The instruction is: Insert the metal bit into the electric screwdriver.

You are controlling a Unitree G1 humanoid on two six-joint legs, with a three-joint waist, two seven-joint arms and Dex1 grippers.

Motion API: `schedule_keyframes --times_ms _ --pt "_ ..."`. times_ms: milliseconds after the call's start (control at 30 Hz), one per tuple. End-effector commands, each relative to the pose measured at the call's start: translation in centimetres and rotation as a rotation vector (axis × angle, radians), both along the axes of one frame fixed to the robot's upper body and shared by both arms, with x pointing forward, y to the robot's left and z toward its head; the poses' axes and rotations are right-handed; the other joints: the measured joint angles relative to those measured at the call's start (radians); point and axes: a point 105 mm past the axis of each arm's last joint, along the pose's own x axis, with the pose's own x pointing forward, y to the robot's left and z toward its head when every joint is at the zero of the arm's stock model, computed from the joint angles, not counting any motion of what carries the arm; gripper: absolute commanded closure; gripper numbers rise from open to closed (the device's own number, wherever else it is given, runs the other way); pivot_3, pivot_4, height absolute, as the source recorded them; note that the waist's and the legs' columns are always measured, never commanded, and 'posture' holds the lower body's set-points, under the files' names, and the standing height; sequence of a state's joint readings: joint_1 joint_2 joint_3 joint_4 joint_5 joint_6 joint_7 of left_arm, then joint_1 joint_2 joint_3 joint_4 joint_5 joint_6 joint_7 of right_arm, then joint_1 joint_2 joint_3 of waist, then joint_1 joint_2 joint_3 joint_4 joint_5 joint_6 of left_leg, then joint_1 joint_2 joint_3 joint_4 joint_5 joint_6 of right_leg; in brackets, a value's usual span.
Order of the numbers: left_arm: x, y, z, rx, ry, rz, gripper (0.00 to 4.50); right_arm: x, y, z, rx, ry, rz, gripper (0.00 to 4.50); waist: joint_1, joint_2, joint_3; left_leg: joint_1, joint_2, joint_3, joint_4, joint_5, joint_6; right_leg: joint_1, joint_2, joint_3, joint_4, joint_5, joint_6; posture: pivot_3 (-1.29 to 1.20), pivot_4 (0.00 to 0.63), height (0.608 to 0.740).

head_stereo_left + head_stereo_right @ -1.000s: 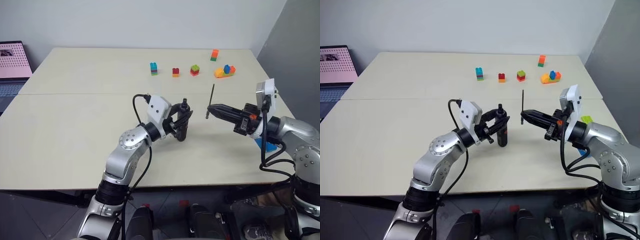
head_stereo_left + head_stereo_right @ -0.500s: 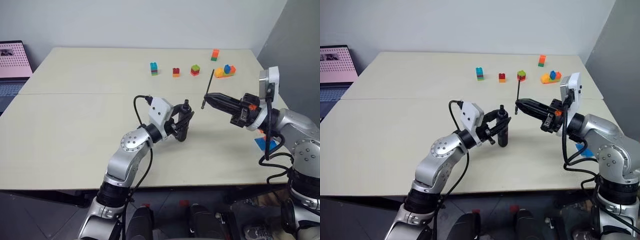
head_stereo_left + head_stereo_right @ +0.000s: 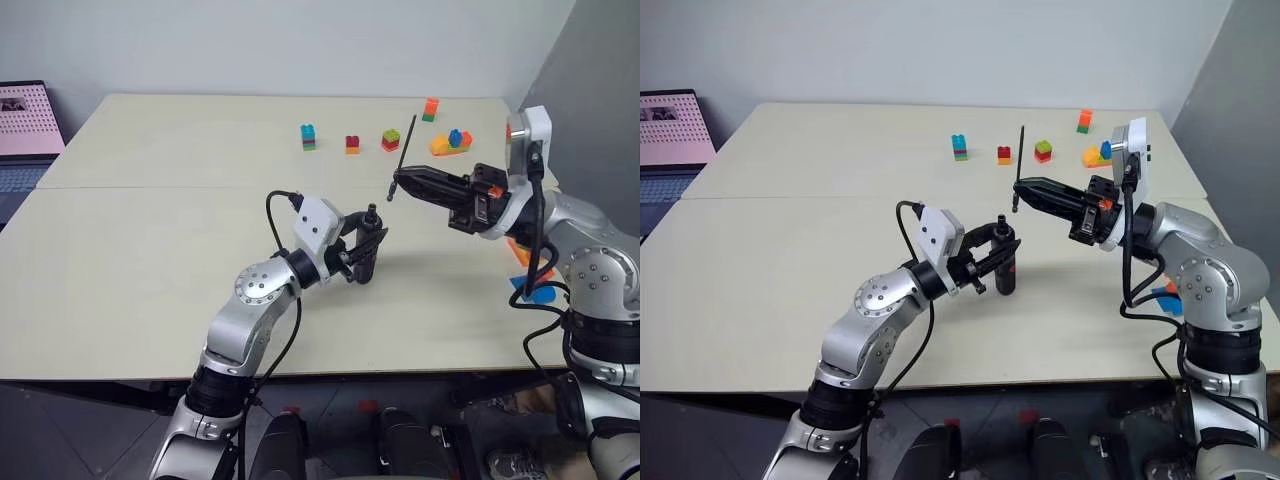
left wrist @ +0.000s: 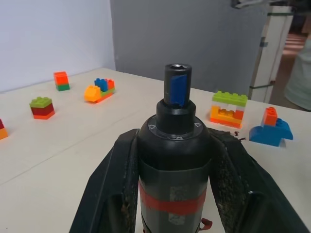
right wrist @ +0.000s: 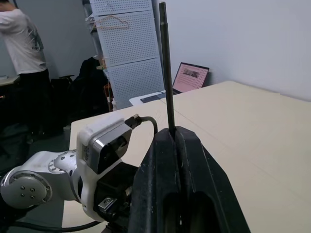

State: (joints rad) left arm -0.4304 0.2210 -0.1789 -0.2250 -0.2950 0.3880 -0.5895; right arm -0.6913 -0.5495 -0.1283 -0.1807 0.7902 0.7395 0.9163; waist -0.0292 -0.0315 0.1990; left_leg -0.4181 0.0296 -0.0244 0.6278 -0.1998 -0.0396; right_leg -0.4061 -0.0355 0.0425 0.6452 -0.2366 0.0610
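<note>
Left claw (image 3: 366, 243) is clamped on the electric screwdriver (image 3: 367, 258), which is held upright above the surface (image 3: 150, 260), socket end up, red band low between the fingers. Bare surface lies below and around it on all sides, with the near edge well apart. Right claw (image 3: 400, 182), raised beside and above the screwdriver, pinches the metal bit (image 3: 402, 157) near its lower end; the bit's long axis runs near-vertical, slightly tilted. Its lower tip is hard to make out. Toy bricks (image 3: 389, 140) stand along the far side, well apart.
</note>
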Motion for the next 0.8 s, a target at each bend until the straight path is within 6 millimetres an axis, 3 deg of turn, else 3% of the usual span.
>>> schedule_keyframes --times_ms 33,433,800 --pt "-0.8 -0.4 0.3 0.01 -0.006 -0.065 2.85 0.2 0.2 1.0 -0.034 -0.071 0.039 4.5 0.0 0.0 0.0 0.0 0.0 0.0 0.0 0.0 0.0 0.0 0.0 0.0 0.0 0.0 0.001 0.0 0.15 0.74" --pt "-1.0 -0.6 0.1 0.026 -0.003 -0.078 2.85 0.7 1.2 0.2 -0.098 -0.08 0.143 4.5 0.001 0.0 0.0 0.0 0.0 0.0 0.0 0.0 0.0 0.0 0.0 0.0 0.0 0.0 0.001 0.0 0.15 0.74" --pt "-0.9 -0.7 0.0 0.034 -0.004 -0.083 2.85 0.8 1.6 1.0 -0.117 -0.109 0.181 4.5 0.001 0.0 0.0 0.0 0.0 0.0 0.0 0.0 0.0 0.0 0.0 0.0 0.0 0.001 0.001 0.0 0.15 0.74"
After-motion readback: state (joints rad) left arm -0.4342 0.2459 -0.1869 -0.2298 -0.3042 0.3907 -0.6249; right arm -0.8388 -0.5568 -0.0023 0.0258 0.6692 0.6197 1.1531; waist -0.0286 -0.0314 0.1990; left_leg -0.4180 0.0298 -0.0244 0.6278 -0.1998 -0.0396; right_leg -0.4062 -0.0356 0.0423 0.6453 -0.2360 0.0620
